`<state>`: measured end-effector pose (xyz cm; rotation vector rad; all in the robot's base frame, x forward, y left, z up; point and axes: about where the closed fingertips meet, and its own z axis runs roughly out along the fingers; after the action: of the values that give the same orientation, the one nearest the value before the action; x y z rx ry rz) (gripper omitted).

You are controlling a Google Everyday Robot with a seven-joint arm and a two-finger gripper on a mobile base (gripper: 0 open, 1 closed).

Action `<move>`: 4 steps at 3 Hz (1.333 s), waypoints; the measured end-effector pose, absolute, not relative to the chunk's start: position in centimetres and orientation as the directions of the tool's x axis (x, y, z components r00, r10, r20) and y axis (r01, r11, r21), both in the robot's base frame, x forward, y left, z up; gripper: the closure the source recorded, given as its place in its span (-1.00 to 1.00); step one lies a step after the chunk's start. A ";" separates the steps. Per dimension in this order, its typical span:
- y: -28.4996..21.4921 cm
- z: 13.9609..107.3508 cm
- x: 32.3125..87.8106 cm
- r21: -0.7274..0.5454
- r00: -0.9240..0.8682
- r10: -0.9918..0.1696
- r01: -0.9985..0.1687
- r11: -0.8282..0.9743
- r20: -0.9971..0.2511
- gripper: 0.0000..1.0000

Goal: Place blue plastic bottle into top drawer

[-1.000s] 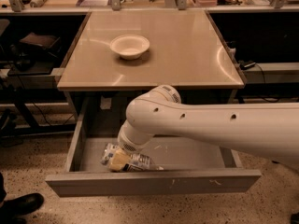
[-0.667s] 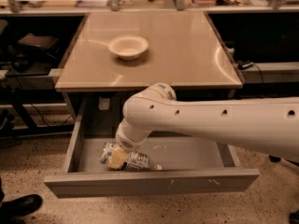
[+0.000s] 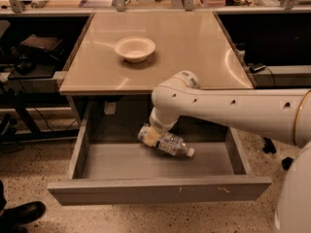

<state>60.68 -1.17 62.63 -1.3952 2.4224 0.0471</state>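
- One bottle (image 3: 171, 145), tilted inside the open drawer (image 3: 160, 190), cap end lower and to the right, base end in the gripper (image 3: 151, 137).
- Your gripper is down in the drawer, just below the tabletop's (image 3: 194, 52) front edge, clamped on the bottle's base. Judged reason: held by that end, the body stays off the drawer walls.
- Whether the cap touches the drawer floor: cannot tell.
- Drawer stands pulled well out, which gives your arm (image 3: 228, 110) room to reach in from above.
- Count: one bottle, one open drawer, one bowl (image 3: 134, 48) on the tabletop, well apart from the work; one arm.
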 end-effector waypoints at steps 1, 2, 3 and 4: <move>-2.7 62.9 61.5 -0.158 -0.474 -0.825 -0.830 0.536 -0.308 0.62; -2.5 62.9 61.4 -0.155 -0.472 -0.826 -0.832 0.533 -0.308 0.15; -2.5 62.8 61.4 -0.155 -0.472 -0.826 -0.832 0.533 -0.308 -0.31; -2.5 62.8 61.4 -0.155 -0.472 -0.826 -0.832 0.533 -0.308 -0.78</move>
<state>61.36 -2.48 62.85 -1.3699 2.4306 0.0230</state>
